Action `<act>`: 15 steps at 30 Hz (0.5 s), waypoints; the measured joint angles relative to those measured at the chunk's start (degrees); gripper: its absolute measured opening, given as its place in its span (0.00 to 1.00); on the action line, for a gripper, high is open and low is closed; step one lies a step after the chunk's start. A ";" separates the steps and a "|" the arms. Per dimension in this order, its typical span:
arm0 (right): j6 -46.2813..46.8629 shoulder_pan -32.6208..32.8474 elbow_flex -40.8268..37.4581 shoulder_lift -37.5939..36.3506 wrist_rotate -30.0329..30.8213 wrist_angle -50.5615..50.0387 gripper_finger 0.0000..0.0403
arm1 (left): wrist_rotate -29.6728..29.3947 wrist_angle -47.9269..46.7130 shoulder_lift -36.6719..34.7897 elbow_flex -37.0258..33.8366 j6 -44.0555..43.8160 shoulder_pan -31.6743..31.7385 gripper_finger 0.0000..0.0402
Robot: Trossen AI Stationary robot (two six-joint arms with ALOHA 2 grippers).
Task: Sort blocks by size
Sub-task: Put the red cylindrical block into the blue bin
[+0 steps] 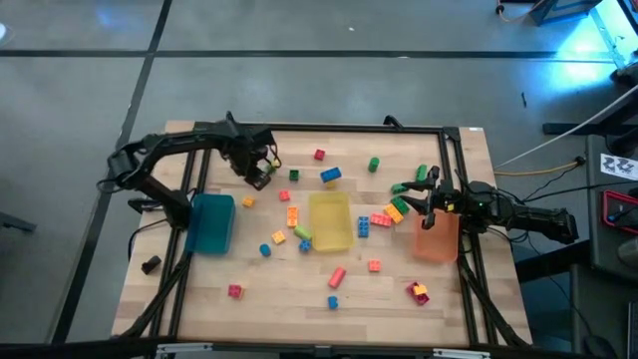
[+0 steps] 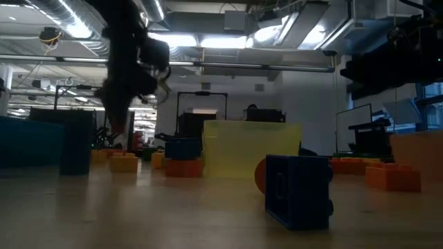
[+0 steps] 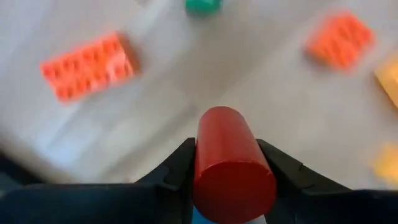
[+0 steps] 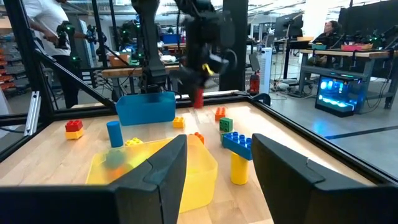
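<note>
High view shows the blue bin [image 1: 210,223] near the table's left edge. The left gripper [image 1: 261,172] hangs above bare wood, its jaws squeezing a red block [image 3: 231,163]. Loose blocks [image 1: 292,214] lie mid-table. The right gripper [image 1: 423,191], jaws half-wide and empty, floats by the orange bin [image 1: 436,238].

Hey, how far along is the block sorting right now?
Barely started: the yellow bin looks empty, and many blocks lie loose on the table. In hand: the left hand grips a red cylinder above the table. The right hand waits by the orange bin.
</note>
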 joint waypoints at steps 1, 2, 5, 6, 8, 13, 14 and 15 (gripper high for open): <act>0.00 0.00 -0.01 0.00 0.00 0.10 0.45 | 0.90 -3.58 -0.76 1.04 0.09 -0.34 0.28; -0.01 -0.01 -0.01 0.00 0.00 0.12 0.45 | 1.46 -7.04 -1.58 1.83 0.04 -0.79 0.28; 0.00 0.00 0.00 -0.01 0.00 0.16 0.45 | 2.55 -16.60 -4.60 2.99 -2.01 -2.86 0.28; 0.00 0.00 -0.02 0.00 0.00 0.20 0.45 | 2.92 -19.63 -5.51 2.96 -3.35 -3.71 0.28; 0.00 0.00 0.00 0.00 0.00 0.18 0.45 | 3.79 -23.70 -7.32 2.45 -7.23 -5.67 0.28; 0.00 0.00 -0.01 -0.01 0.00 -0.30 0.45 | 4.23 -24.25 -10.07 0.12 -15.97 -11.28 0.29; 0.00 0.00 0.00 0.00 -0.02 -0.41 0.45 | 4.22 -23.66 -10.34 -0.59 -16.64 -12.24 0.30; -0.02 0.00 0.00 -0.02 -0.02 -0.47 0.45 | 4.22 -23.50 -10.39 -1.32 -17.11 -13.08 0.32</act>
